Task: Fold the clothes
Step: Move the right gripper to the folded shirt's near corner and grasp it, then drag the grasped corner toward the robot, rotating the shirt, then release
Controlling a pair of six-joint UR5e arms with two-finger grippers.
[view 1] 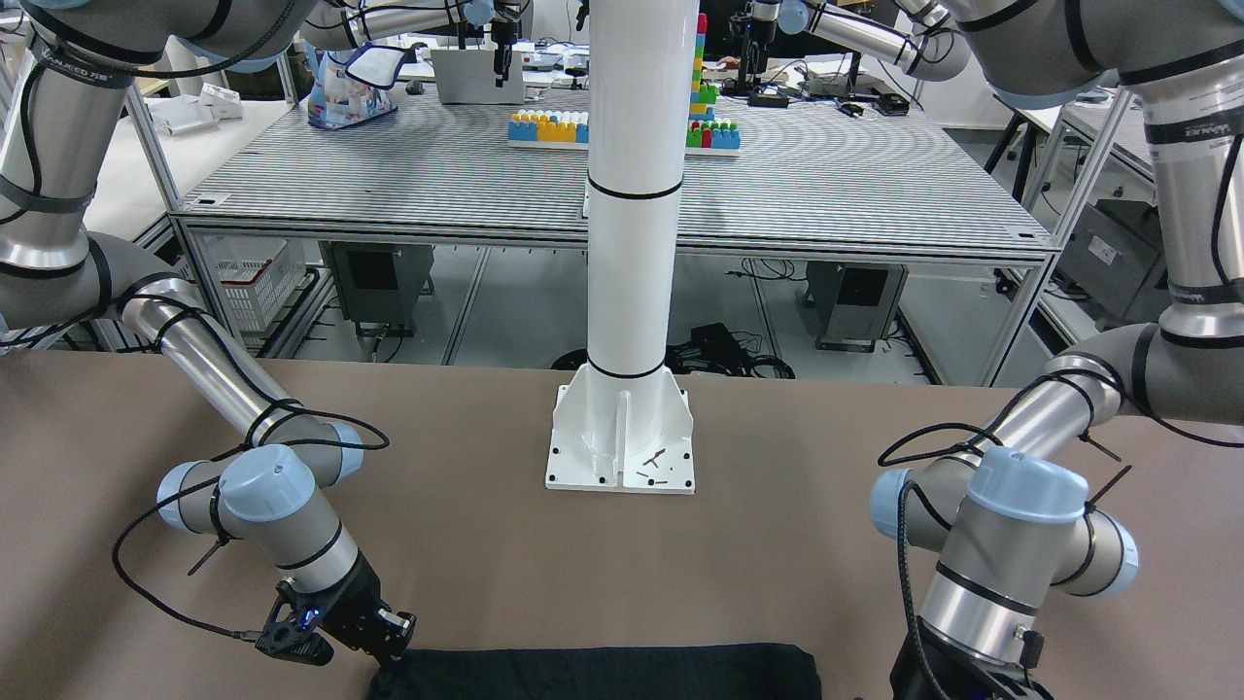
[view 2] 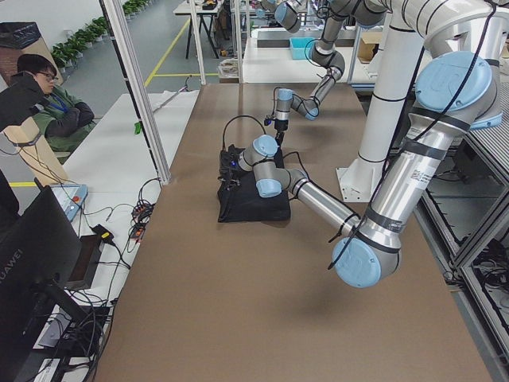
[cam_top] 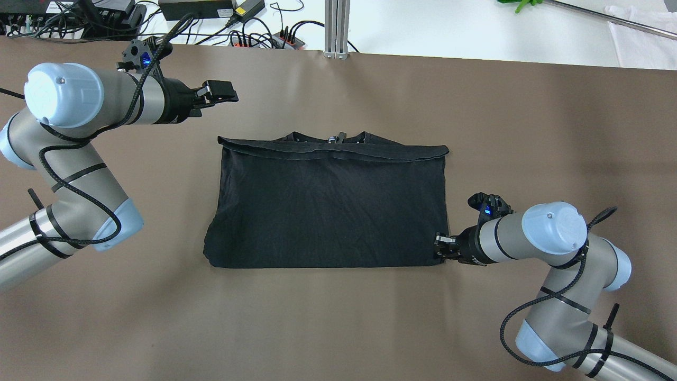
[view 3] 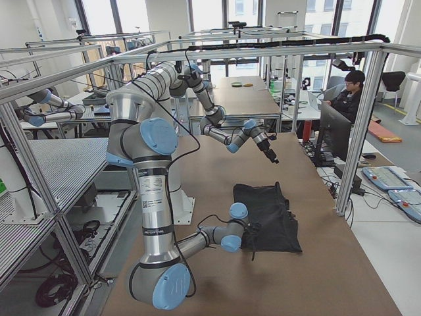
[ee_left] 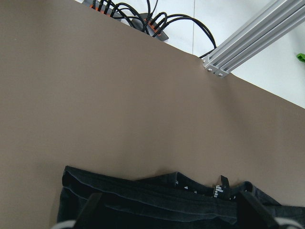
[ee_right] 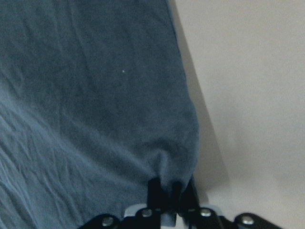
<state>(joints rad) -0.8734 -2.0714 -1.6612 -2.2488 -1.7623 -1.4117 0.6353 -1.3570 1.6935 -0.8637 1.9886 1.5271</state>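
Clothes (cam_top: pixel 328 206) lie flat, part-folded, mid-surface (cam_top: pixel 338 328). Right pincer (cam_top: pixel 439 248) closing on robot-side right corner. Left pincer (cam_top: pixel 226 93) spread, empty, raised beyond far left corner. Fabric soft, limp, light: pinch corners through both layers.

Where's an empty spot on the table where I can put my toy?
The brown table between the black shirt and the white post base is bare. So is the strip beyond the shirt. Crowded: the shirt's corner being pinched by the right end effector.
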